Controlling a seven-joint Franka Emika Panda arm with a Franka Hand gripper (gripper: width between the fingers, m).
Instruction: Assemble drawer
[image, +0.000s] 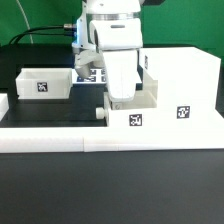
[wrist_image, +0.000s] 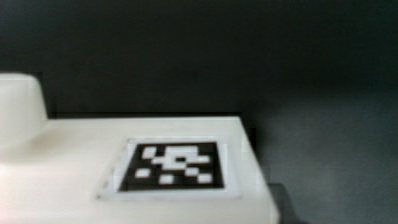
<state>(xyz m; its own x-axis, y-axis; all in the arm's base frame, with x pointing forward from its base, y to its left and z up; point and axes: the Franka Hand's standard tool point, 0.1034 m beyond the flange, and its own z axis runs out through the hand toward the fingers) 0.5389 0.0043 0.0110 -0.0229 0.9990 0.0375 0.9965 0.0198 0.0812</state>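
I record the gripper (image: 120, 97) lowered over the small white plastic knobbed tray (image: 137, 119), just beside the large white cube-like case (image: 186, 85); whether its jaws are clenched or released I cannot tell.

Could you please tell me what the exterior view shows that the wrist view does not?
Exterior view only: the white robot arm, the large white plastic cube-like case, a small white open-top tray and the long low white border rail. Wrist view only: one black-and-white square tag close up. Both: white tagged plastic on the dark table.
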